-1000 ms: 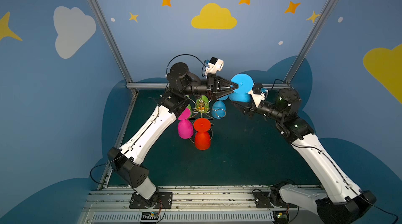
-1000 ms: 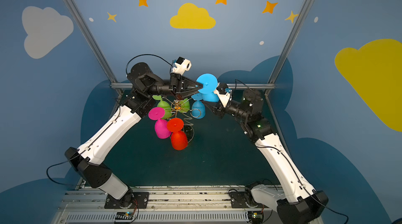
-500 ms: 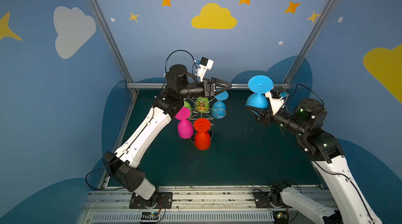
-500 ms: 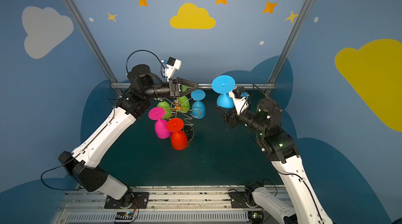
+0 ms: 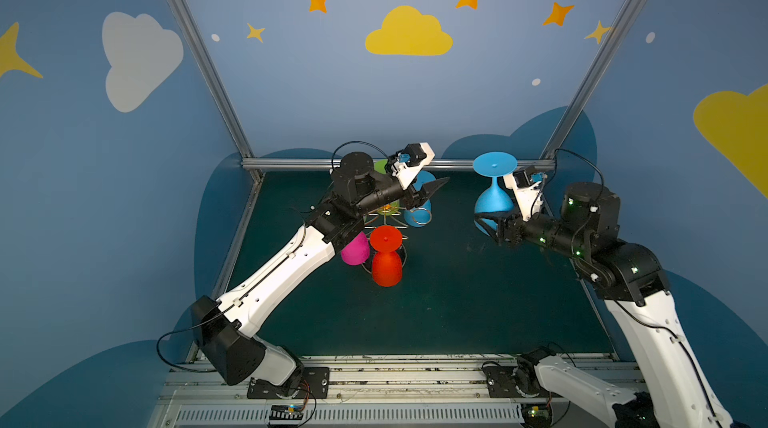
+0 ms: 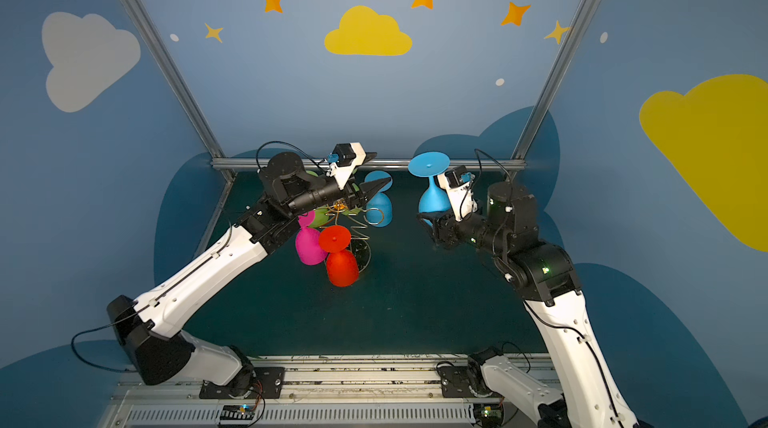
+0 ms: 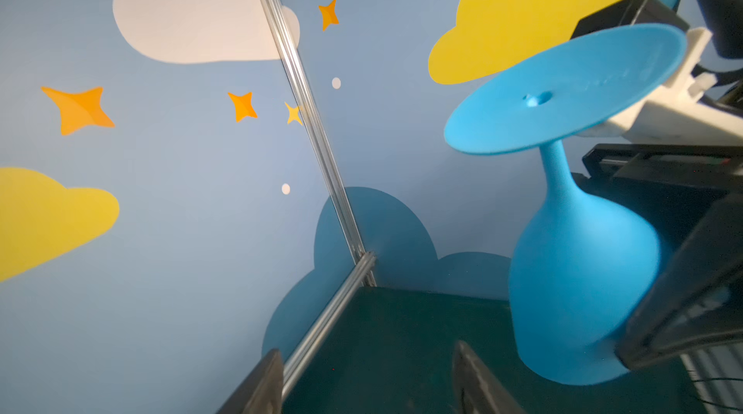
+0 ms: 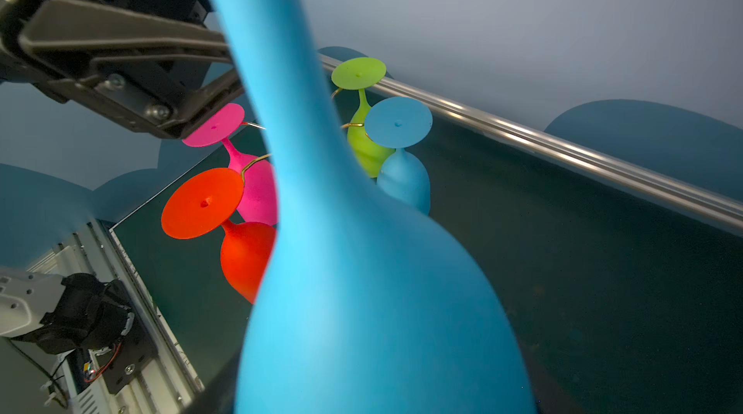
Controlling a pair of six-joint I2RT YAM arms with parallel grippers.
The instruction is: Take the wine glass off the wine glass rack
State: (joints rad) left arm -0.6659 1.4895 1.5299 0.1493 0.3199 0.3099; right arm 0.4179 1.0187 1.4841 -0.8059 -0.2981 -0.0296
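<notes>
Blue plastic fills most of my right wrist feed: the wine glass [image 8: 362, 271] sits foot-up directly in front of that camera, its bowl between the jaws of the right gripper [image 5: 487, 222]. In both top views the jaws are closed around the widest part of the bowl, so they stand fairly wide apart. The stem and round foot rise above the gripper, slightly tilted. From the left wrist feed I can see one dark finger [image 7: 683, 291] of the right gripper pressed flat against the bowl wall. I cannot tell from any feed whether the rim clears the green table mat [image 5: 436, 301]. The glass is well apart from the wine glass rack [image 5: 386, 220], out on the right side of the workspace, near the rear rail. The left gripper [image 5: 434, 189] hovers above the rack's top. Its two fingers [image 7: 261, 384] are spread with nothing between them, and it points toward the held glass. Hanging on the rack's gold wire loops are a red glass [image 5: 386, 264], a pink glass [image 5: 355, 249], a green glass [image 8: 362, 142] and a second blue glass [image 5: 417, 214].
</notes>
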